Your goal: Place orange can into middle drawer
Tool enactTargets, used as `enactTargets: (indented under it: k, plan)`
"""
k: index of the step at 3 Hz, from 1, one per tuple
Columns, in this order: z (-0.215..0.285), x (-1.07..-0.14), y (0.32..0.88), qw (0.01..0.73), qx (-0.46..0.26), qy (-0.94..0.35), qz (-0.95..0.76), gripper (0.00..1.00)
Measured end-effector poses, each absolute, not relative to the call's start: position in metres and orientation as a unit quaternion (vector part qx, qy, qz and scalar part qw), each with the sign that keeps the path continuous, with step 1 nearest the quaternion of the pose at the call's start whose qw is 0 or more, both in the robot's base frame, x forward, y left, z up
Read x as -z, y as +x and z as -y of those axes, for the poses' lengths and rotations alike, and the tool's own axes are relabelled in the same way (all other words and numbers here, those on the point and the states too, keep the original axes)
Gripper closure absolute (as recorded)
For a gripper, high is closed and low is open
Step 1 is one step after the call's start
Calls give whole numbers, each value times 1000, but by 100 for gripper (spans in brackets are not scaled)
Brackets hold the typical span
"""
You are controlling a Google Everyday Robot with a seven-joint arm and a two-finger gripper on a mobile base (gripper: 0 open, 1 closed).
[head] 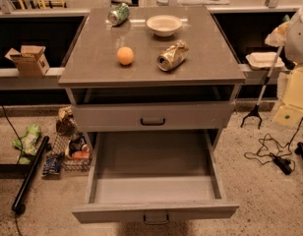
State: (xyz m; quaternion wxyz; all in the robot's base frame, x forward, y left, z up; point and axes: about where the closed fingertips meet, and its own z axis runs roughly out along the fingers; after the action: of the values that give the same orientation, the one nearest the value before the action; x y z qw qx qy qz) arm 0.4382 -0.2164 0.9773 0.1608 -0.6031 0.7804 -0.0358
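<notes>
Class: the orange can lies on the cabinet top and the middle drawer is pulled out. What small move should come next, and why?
Probably bring the pincer down over the orange can. It lies on its side on the cabinet top, ungrasped, and the middle drawer already stands open, so reaching for it likely comes first.

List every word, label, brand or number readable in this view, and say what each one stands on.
No text here can be read.
green can: markings too blurred to read.
orange can: print on its creased body, unreadable.
cardboard box: no print that can be made out.
packets on the floor left of the cabinet: colours only, too blurred to read.
The robot's hand is in view, but it shows no label.
</notes>
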Motion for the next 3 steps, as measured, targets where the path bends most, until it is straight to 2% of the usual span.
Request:
enactTargets:
  k: [2,3]
  plan:
    - [217,-975,448,163,33,-579,-798,0]
    - [217,-969,491,190,15,-501,-844,0]
